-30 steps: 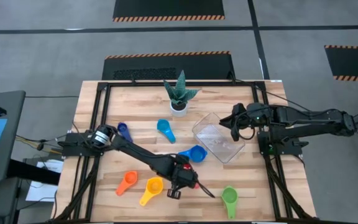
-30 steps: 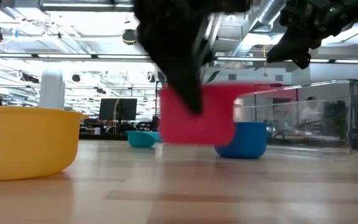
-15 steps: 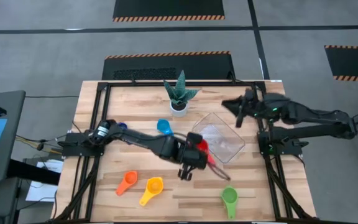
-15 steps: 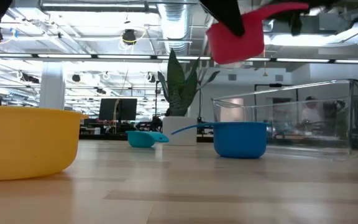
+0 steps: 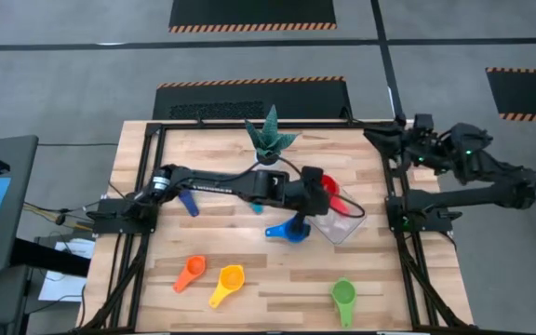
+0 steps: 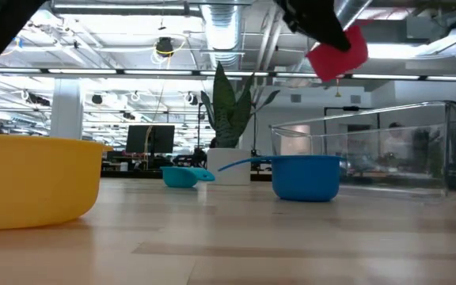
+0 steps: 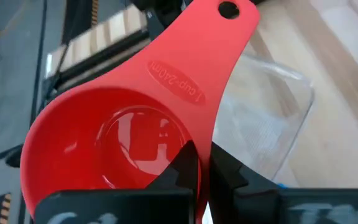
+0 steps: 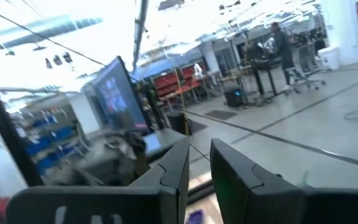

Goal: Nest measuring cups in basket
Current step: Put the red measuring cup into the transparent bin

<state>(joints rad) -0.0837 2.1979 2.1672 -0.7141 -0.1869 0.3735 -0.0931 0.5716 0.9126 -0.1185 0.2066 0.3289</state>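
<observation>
Overhead, table-level, two wrist views

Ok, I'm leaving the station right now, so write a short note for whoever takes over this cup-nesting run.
Left gripper: shut on the red measuring cup, held in the air over the basket, not yet released.
Right gripper: parked over the table's far right corner, holding nothing.
On the table: blue cup against the basket's left side, dark blue cup at left, orange cup, yellow cup and green cup along the near edge. The light blue cup is mostly hidden under the left arm.
Done: no cup in the basket yet.
Left: all seven.
</observation>
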